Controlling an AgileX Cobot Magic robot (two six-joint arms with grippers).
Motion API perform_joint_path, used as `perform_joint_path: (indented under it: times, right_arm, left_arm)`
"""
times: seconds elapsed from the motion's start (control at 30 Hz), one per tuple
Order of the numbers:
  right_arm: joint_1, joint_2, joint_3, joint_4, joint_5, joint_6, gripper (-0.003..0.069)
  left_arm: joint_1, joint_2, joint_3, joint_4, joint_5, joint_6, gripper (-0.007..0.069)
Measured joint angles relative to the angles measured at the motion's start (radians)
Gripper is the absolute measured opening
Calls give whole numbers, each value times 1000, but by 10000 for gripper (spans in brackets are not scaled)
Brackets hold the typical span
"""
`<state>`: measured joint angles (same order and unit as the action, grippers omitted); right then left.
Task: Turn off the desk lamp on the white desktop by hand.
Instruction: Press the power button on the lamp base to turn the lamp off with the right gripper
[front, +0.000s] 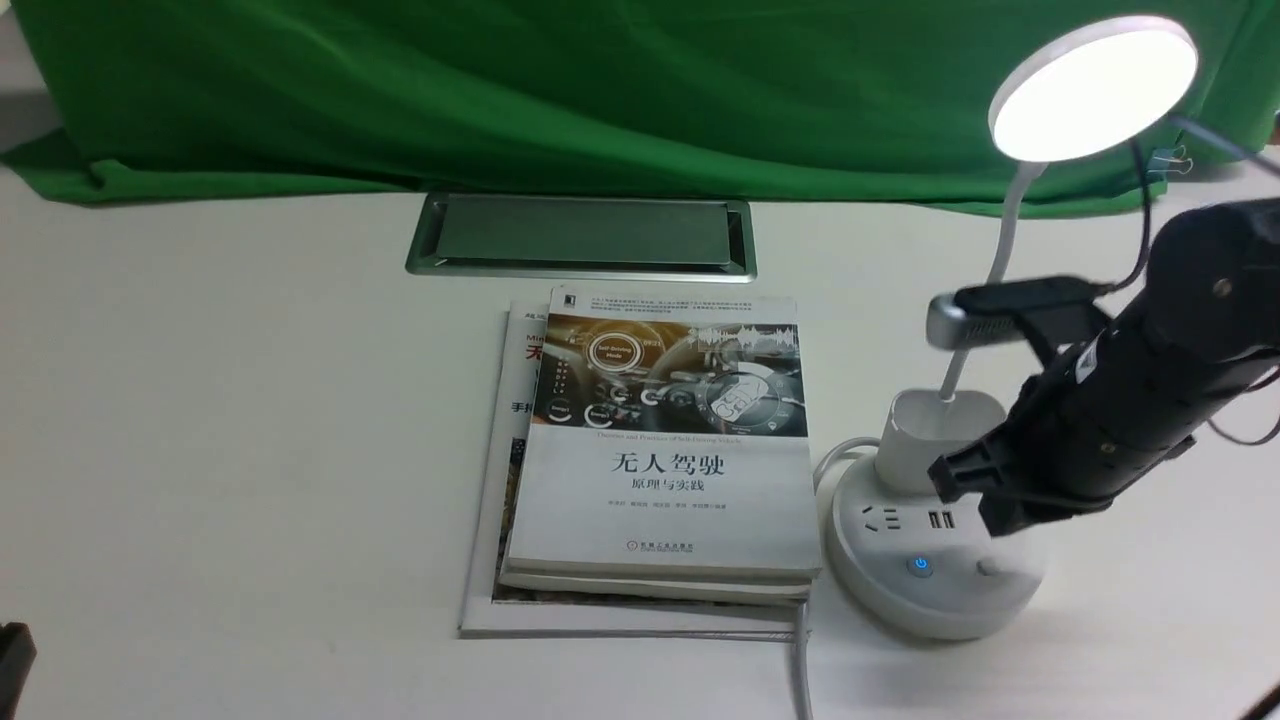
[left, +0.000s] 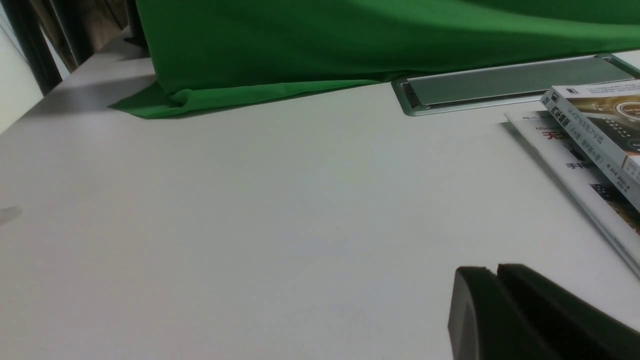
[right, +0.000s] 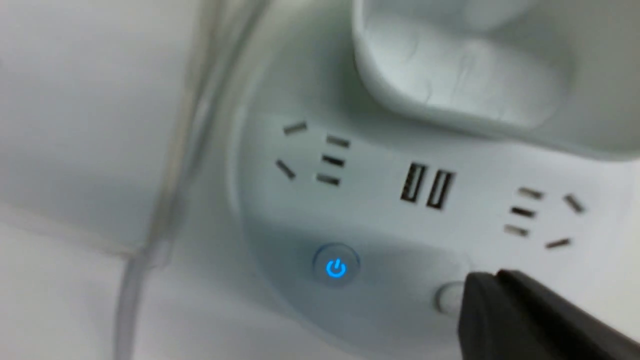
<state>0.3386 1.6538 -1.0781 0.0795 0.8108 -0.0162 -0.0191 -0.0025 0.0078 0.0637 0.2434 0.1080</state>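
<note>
The white disc-headed desk lamp (front: 900, 590), lit, stands at the right of the plain white desktop (front: 250, 420), just beside a stack of books (front: 660, 480). The black right gripper (front: 990, 515), fingers pressed together, hangs over the lamp's round base. Its tip is right at the plain round button (right: 449, 298) beside the blue-lit power button (right: 336, 268); contact can't be judged. The black left gripper (left: 495, 272), also closed, is raised over the desktop, well apart.
</note>
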Motion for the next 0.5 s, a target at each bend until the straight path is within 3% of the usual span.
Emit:
perform_joint_path:
  times: [0.5]
  right_arm:
    - [-1, 61, 86, 3, -141, 0, 36]
  left_arm:
    - [0, 0, 0, 0, 0, -2, 20]
